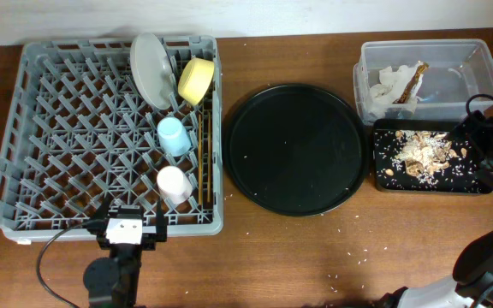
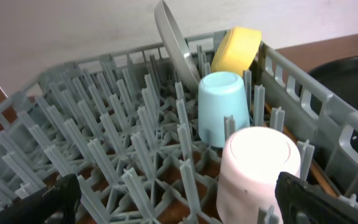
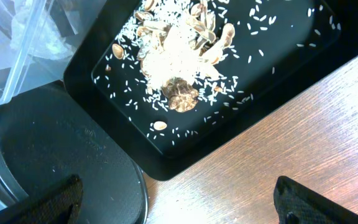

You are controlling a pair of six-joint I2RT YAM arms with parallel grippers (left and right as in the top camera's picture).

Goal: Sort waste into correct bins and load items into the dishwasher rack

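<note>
The grey dishwasher rack (image 1: 58,128) holds a white plate (image 1: 148,68), a yellow bowl (image 1: 195,79), a light-blue cup (image 1: 174,135), a pale pink cup (image 1: 174,184) and chopsticks (image 1: 204,158) along its right side. My left gripper (image 1: 132,219) is open and empty at the rack's front edge. In the left wrist view (image 2: 179,205) the pink cup (image 2: 257,171) stands just inside its right finger. Napkins (image 1: 392,85) and a brown wrapper (image 1: 411,79) lie in the clear tub (image 1: 478,60). Food scraps (image 1: 422,152) lie in the black rectangular tray (image 1: 388,175). My right gripper (image 1: 488,158) is open and empty above that tray's right end.
A large round black tray (image 1: 294,150) lies between the rack and the bins. Pale crumbs are scattered in the black rectangular tray. In the right wrist view my open gripper (image 3: 182,205) hangs over bare wood beside the black rectangular tray's corner (image 3: 160,165) and the round tray (image 3: 61,155).
</note>
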